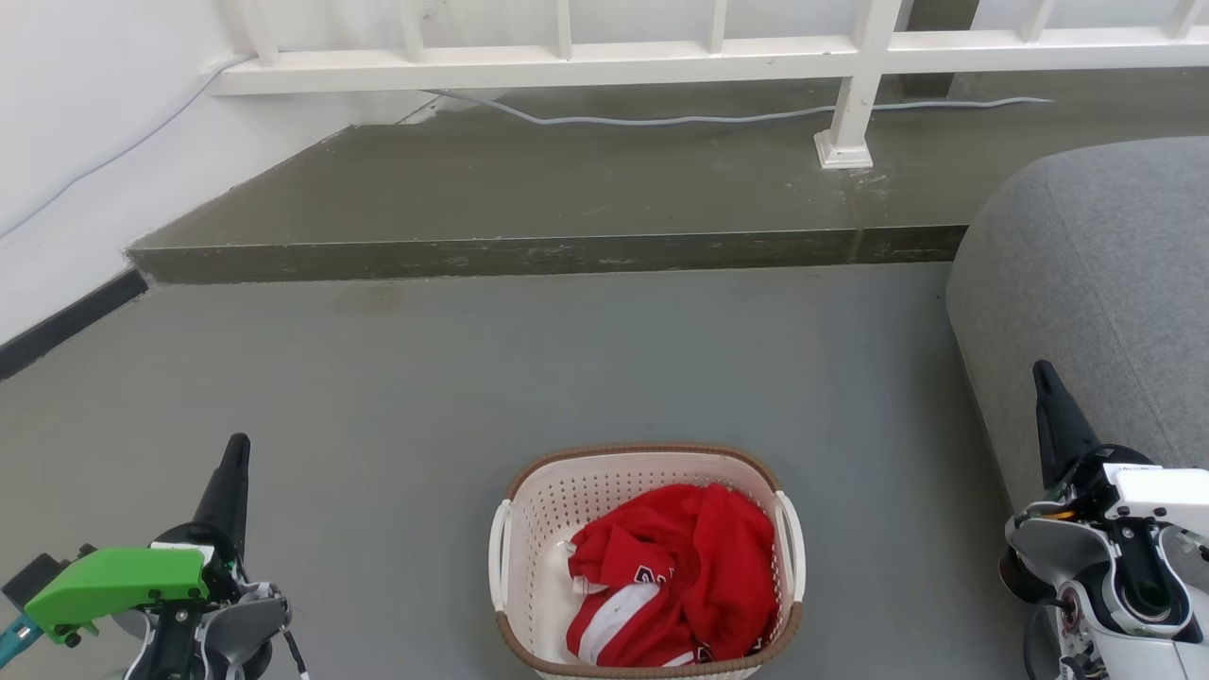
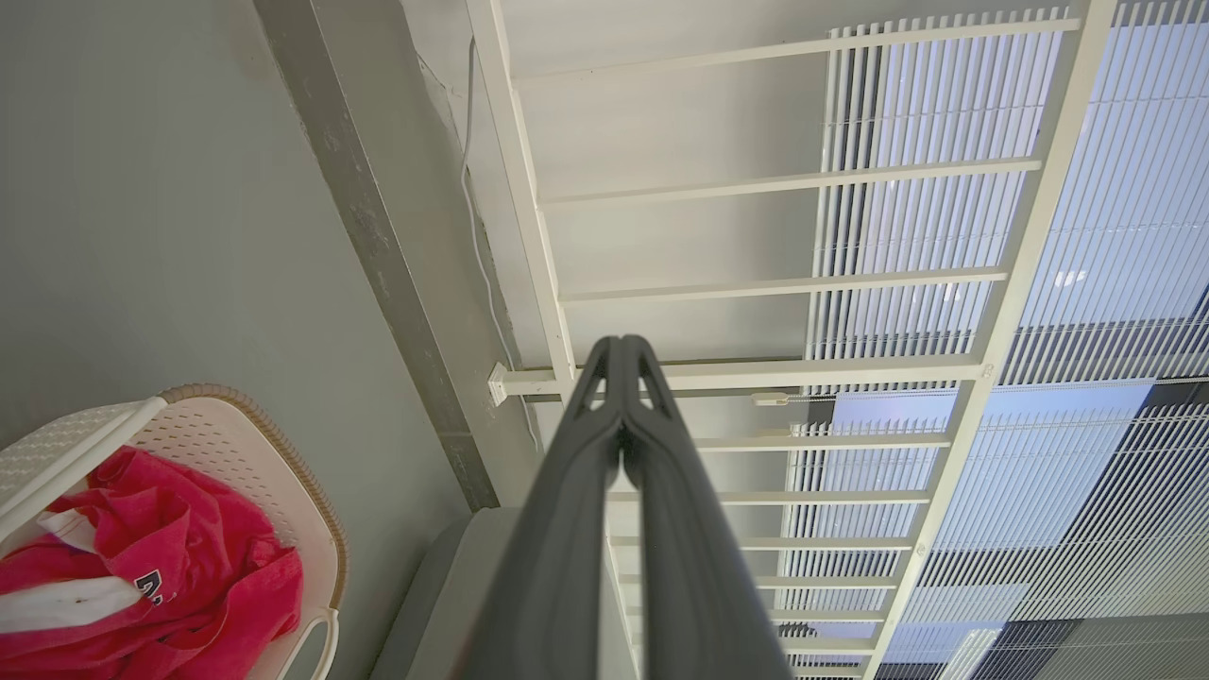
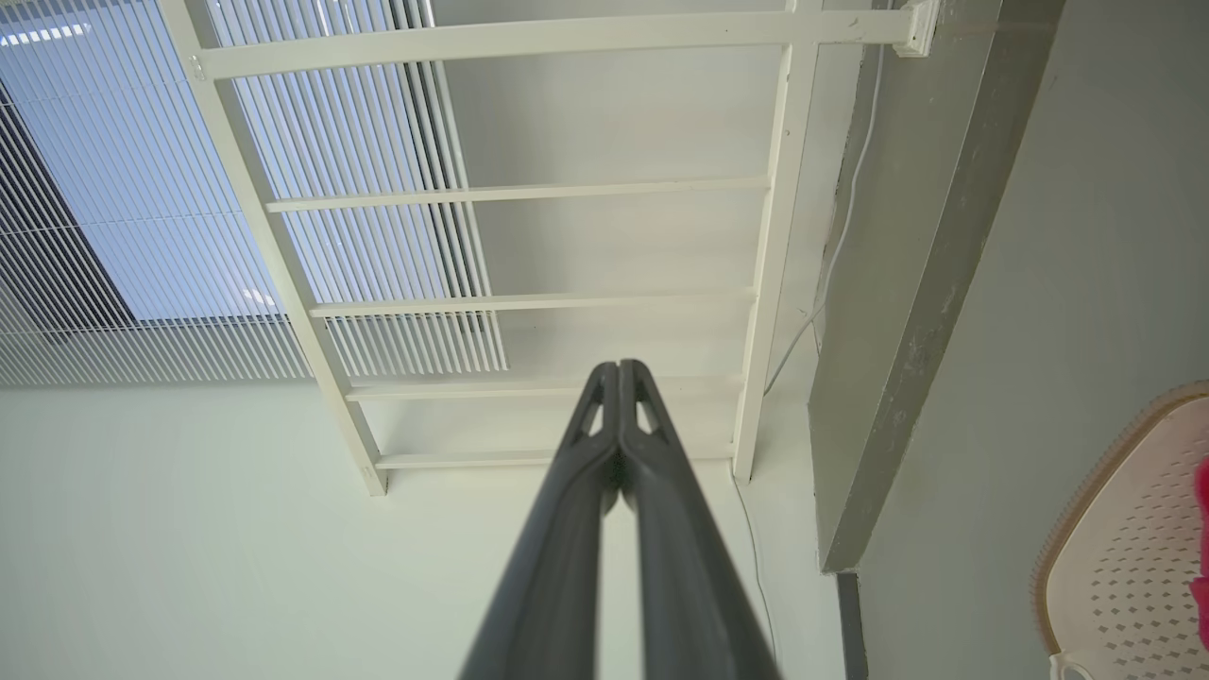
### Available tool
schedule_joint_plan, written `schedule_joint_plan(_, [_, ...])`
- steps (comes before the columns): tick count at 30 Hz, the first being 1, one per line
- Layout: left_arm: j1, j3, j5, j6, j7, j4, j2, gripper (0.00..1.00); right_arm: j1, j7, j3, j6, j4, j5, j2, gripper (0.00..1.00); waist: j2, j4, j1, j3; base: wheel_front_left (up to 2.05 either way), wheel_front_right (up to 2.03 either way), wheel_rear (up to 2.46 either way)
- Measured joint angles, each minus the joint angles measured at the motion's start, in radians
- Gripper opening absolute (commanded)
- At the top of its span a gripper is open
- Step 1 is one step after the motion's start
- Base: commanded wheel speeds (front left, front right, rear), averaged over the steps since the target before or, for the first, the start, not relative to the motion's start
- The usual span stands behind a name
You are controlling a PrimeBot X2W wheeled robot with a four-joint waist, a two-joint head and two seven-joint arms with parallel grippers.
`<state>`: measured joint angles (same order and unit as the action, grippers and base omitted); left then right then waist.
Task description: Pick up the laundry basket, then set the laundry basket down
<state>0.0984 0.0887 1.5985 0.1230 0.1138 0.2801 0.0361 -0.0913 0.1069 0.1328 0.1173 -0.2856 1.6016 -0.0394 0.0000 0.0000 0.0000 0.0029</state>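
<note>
The laundry basket (image 1: 557, 510) is sitting on the grey floor (image 1: 453, 378), low in the middle of the head view, between the two claws and apart from both. The left claw (image 1: 236, 451) is hovering off to its left, its two dark fingers pressed together and gripping nothing. The right claw (image 1: 1044, 380) is hovering off to its right, just beside a grey sofa (image 1: 1086, 283), fingers likewise pressed together and empty. A red garment (image 1: 689, 557) with white stripes is lying crumpled inside the basket. Both claws are pointing toward a white railing (image 1: 567, 64), past the basket.
</note>
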Motion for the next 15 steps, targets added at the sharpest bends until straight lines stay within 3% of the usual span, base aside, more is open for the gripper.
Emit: schedule_joint_plan(15, [0.000,0.000,0.000,0.000,0.000,-0.001,0.000,0.00,0.000,0.000,0.000,0.000,0.001,0.000,0.000,0.00,0.0000,0.000,0.0000,0.000,0.00,0.00,0.00])
